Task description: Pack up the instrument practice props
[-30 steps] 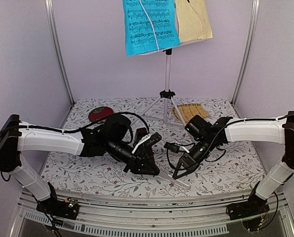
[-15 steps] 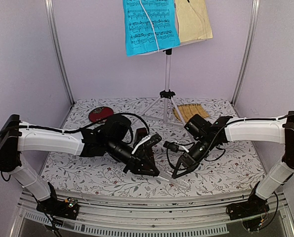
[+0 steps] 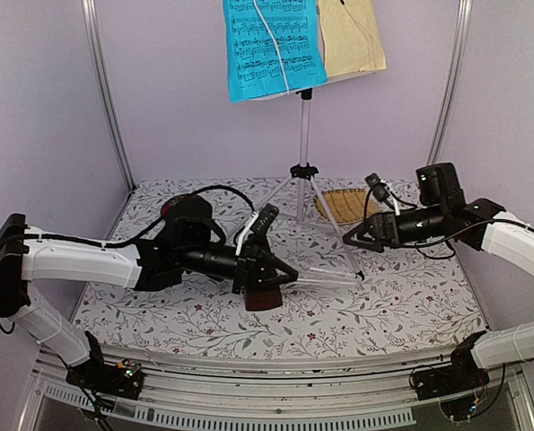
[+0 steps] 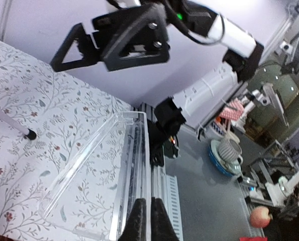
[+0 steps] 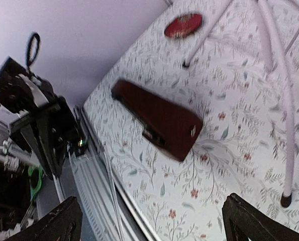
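Note:
The silver music stand [image 3: 303,135] stands at the back with a blue sheet [image 3: 274,45] and a pale-yellow sheet [image 3: 349,36] on its desk. The dark red-brown metronome [image 3: 265,299] [image 5: 162,120] stands upright on the floral table. Just above it, my left gripper [image 3: 284,272] [image 4: 149,218] is shut on the edge of a clear plastic panel [image 3: 329,278] [image 4: 89,165], which juts toward the right. My right gripper [image 3: 352,238] [image 5: 154,223] hangs open and empty, raised at the right, apart from the panel.
A woven straw tray [image 3: 338,205] lies behind the stand's legs [image 5: 287,110]. A red disc [image 5: 183,25] sits at the back left. The table's front rail [image 4: 169,191] runs well clear of my left gripper. Purple walls close in both sides.
My right gripper opened, let go near the clear panel and pulled back up to the right. My left arm lifted the panel away from the front edge toward the middle.

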You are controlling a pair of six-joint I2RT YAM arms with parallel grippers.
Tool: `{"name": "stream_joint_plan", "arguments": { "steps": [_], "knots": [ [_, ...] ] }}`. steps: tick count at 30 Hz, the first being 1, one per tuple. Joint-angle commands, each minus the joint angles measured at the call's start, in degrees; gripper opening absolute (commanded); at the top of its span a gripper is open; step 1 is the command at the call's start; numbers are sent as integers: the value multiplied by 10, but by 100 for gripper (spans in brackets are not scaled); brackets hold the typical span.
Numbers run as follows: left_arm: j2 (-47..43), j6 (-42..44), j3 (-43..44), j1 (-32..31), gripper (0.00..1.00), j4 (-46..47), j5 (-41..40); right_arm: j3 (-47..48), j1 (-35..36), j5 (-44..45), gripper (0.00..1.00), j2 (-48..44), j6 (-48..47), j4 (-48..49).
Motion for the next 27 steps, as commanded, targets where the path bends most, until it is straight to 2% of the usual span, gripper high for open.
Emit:
{"name": "stream_joint_plan", "arguments": {
  "steps": [1, 8, 12, 15, 18, 27],
  "knots": [
    [3, -110, -8, 21, 0, 155, -118, -46, -13, 72, 99, -77, 80, 193],
    [7, -184, -12, 34, 0, 225, -233, -166, -2, 131, 99, -139, 173, 461],
    [11, -216, -18, 27, 0, 303, -264, -207, 78, 214, 99, -145, 196, 607],
    [11, -215, -19, 18, 0, 332, -284, -197, 114, 258, 99, -117, 203, 646],
    [7, -210, -19, 13, 0, 339, -302, -177, 127, 248, 99, -75, 235, 688],
    [2, -217, -28, 3, 0, 372, -315, -91, 140, 217, 100, 56, 298, 726]
  ]
}}
